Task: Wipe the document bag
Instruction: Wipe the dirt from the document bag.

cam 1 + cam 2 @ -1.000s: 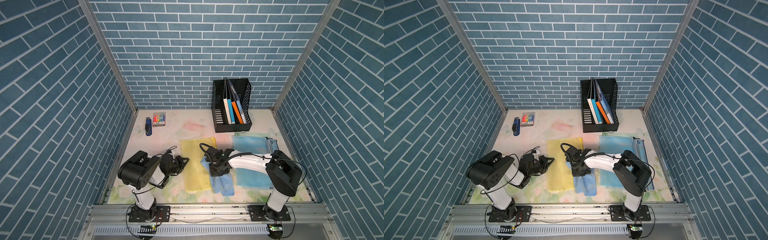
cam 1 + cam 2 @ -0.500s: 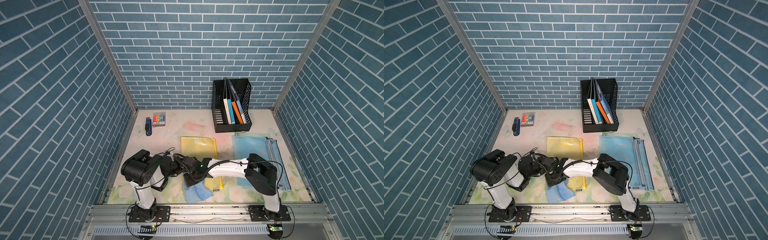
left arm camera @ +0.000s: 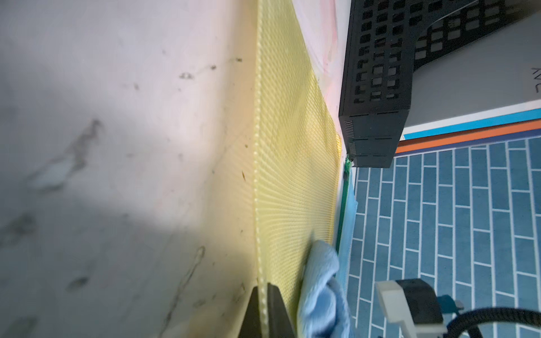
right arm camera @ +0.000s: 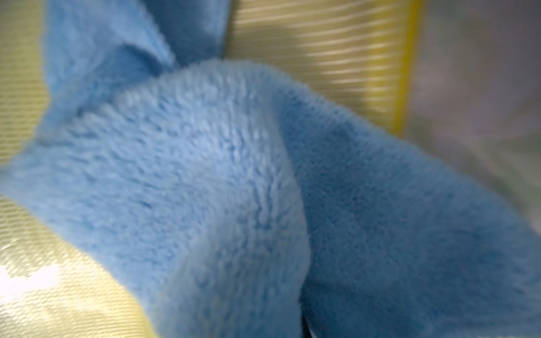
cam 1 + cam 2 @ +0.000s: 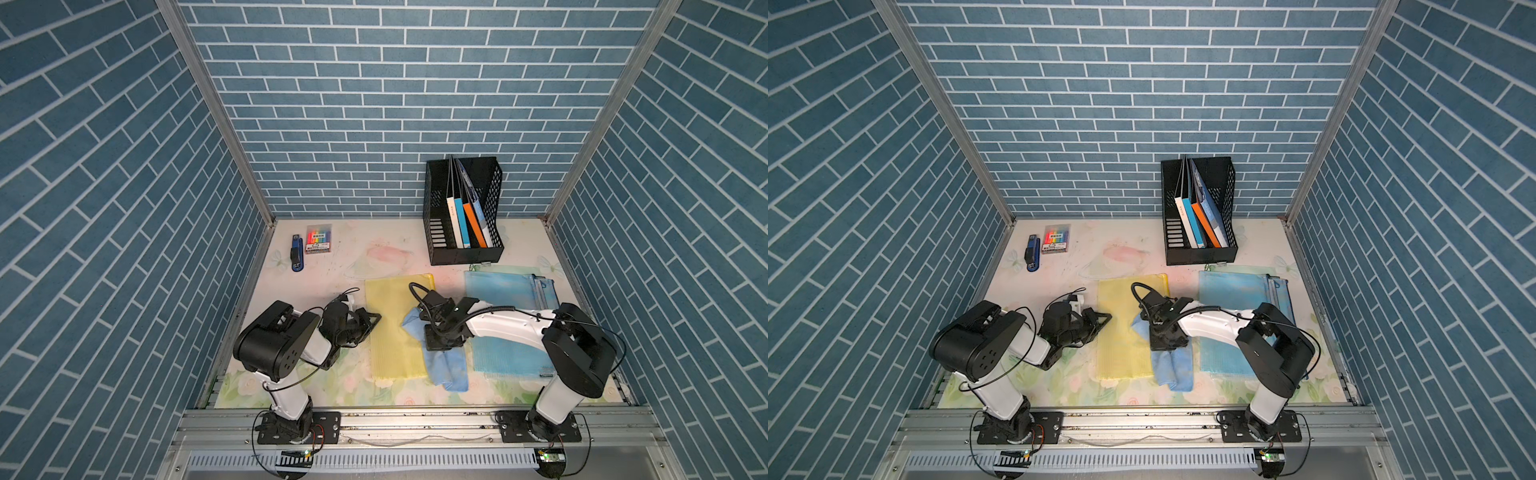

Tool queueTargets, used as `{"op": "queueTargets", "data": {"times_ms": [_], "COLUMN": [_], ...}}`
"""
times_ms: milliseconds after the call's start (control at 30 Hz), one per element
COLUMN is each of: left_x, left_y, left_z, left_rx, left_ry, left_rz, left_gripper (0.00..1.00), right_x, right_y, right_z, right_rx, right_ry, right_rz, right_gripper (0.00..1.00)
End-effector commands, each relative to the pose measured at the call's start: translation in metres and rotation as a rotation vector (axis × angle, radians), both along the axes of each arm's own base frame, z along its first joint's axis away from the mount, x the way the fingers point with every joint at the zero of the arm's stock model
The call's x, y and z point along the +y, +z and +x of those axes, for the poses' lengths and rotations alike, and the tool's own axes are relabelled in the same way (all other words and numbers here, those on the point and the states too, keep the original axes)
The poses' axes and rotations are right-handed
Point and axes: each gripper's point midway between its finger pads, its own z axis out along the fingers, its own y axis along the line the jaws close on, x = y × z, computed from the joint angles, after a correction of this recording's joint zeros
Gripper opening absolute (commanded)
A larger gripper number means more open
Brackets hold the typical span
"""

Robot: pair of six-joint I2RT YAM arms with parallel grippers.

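Yellow mesh document bag (image 5: pixel 390 345), clamped by left tool (image 5: pixel 374 320), is wiped with fluffy blue cloth (image 5: pixel 449 370) clamped in right tool (image 5: pixel 441 341); a stroke toward nine o'clock seems needed.

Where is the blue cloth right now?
In both top views, the blue cloth lies across the yellow document bag's edge nearest the blue bag, under the right pincer.

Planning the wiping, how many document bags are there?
2: a yellow bag mid-table, partly under the blue cloth; a blue bag beside it, by the file rack. Another may lie hidden beneath the blue one.
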Motion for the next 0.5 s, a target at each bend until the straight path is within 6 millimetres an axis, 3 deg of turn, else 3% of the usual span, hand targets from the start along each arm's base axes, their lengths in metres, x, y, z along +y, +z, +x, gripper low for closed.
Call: {"op": "queueTargets", "data": {"times_ms": [0, 67, 133, 300, 367, 467], "left_x": [0.003, 0.002, 0.002, 0.002, -0.001, -0.004], "left_y": [-0.009, -0.009, -0.01, -0.011, -0.008, -0.002], "left_z": [-0.006, -0.007, -0.009, -0.012, -0.013, -0.012], "left_rx": [0.014, 0.013, 0.02, 0.028, 0.029, 0.018], "left_ry": [-0.038, -0.037, -0.036, -0.036, -0.038, -0.042], "left_rz": [0.061, 0.05, 0.041, 0.029, 0.003, -0.007], "left_gripper": [0.0, 0.0, 0.0, 0.0, 0.0, 0.0], "right_x": [-0.008, 0.012, 0.044, 0.11, 0.12, 0.116], "right_y": [0.003, -0.003, -0.005, 0.001, -0.001, -0.009], "right_z": [0.001, 0.004, 0.005, 0.011, 0.014, 0.025], "right_rx": [0.005, 0.043, 0.045, 0.029, 0.05, 0.061], "right_ry": [-0.02, 0.002, 0.056, 0.17, 0.19, 0.183], "right_rz": [-0.054, -0.042, -0.022, 0.025, 0.041, 0.025], "right_gripper": [0.0, 0.0, 0.0, 0.0, 0.0, 0.0]}}
